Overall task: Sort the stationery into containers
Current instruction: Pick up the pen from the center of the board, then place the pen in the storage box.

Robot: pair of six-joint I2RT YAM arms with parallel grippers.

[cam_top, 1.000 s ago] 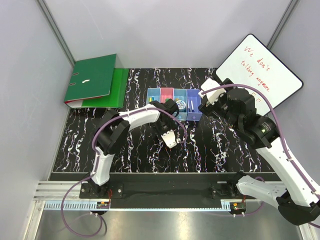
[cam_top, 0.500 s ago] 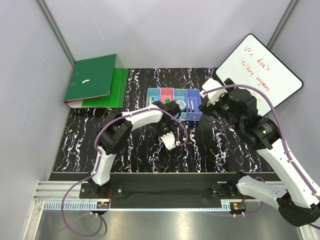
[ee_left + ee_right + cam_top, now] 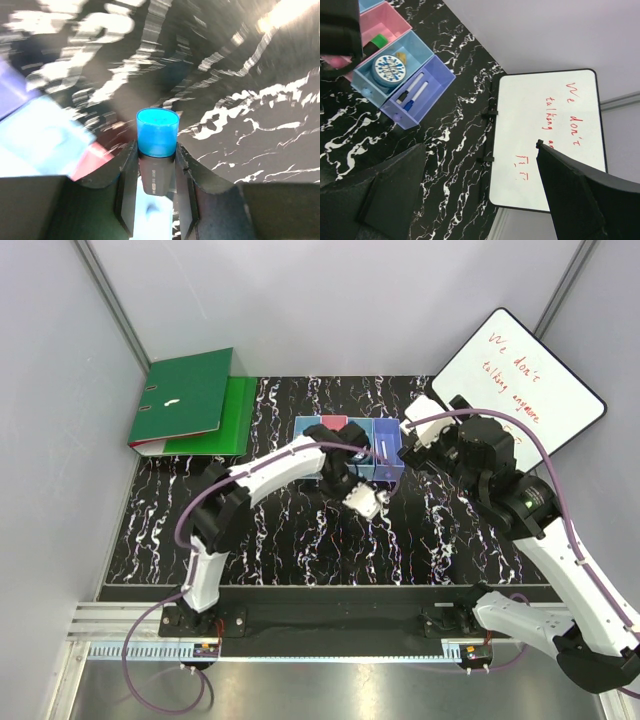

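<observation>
swung back toward joined translucent plastic bins [image 3: 434,102] with left gripper [image 3: 366,502] clenched on thick dark grey blue-capped marker [image 3: 157,131] — cap past jaws; right gripper [image 3: 480,147] spread, empty. released early, could bounce off rim.

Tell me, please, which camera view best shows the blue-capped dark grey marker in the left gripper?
The left wrist view: the dark grey marker with the blue cap stands centred and close, clamped by the left gripper. The top external view mostly hides it under the gripper; the right wrist view shows none of it.
</observation>
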